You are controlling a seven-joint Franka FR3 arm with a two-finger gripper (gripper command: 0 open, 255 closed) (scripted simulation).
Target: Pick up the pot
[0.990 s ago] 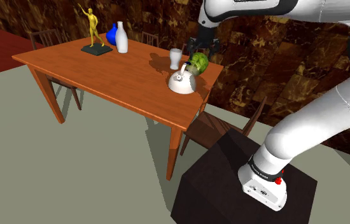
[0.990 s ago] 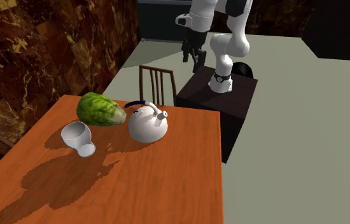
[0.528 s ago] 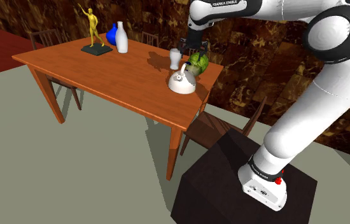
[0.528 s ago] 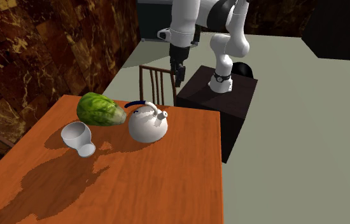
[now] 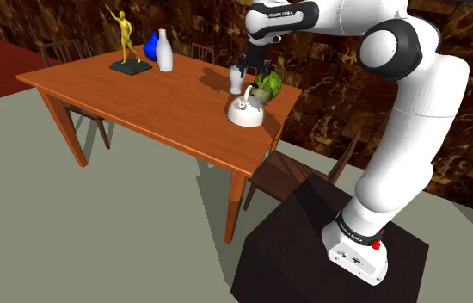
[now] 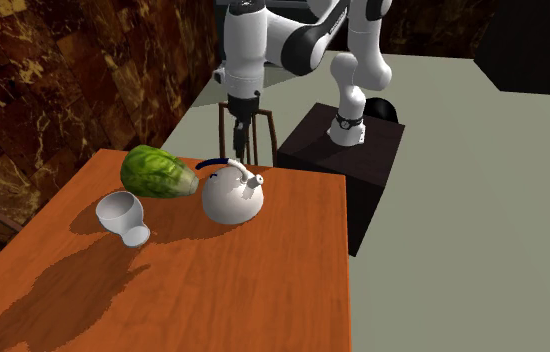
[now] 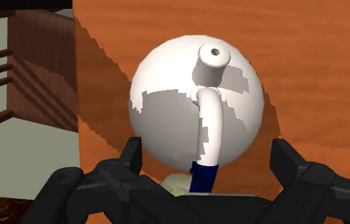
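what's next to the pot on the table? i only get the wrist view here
Observer: A green leafy vegetable lies close beside the pot, on the side away from its spout. I cannot tell if they touch.
Operator: anything else close by
Observer: A white cup sits near the vegetable, apart from the pot.
Operator: how am i placed over it
Observer: The gripper hangs above the pot, not yet down around it, in the shoulder view.
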